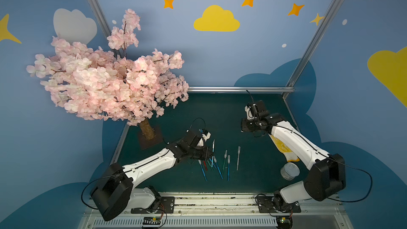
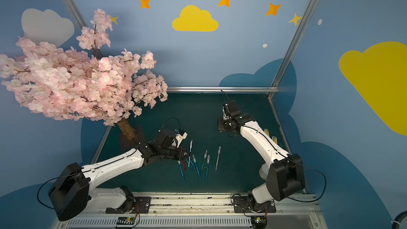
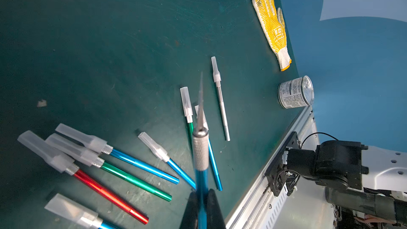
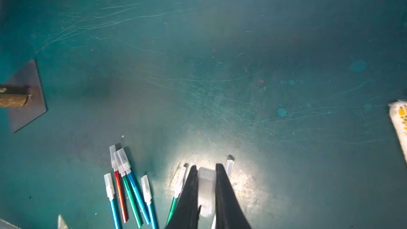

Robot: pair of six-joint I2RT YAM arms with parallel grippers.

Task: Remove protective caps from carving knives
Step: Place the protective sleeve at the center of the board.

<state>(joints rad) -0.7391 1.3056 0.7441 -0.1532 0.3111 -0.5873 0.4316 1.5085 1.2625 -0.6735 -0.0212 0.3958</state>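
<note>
1 blue-handled, pen-like carving knife [image 3: 200, 150] was uncapped, its pointed metal blade bare. The left gripper [image 3: 202, 194] was closed tight on its handle, just above the pile. A translucent whitish plastic cap [image 4: 206, 190], probably the one from that knife, sat clamped in the right gripper [image 4: 206, 168], high over the dark green tabletop [image 3: 110, 40] and well apart. About 8 other knives [image 3: 136, 179] lay there capped, so by my reckoning most of the job was left.

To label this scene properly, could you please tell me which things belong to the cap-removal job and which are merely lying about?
Job: blue-handled carving knife with bare metal blade, in left gripper; translucent whitish plastic cap in right gripper; capped colour-handled knives lying loose.
Lying about: yellow-dotted white fabric glove; small metal can; pink artificial blossom tree.
</note>
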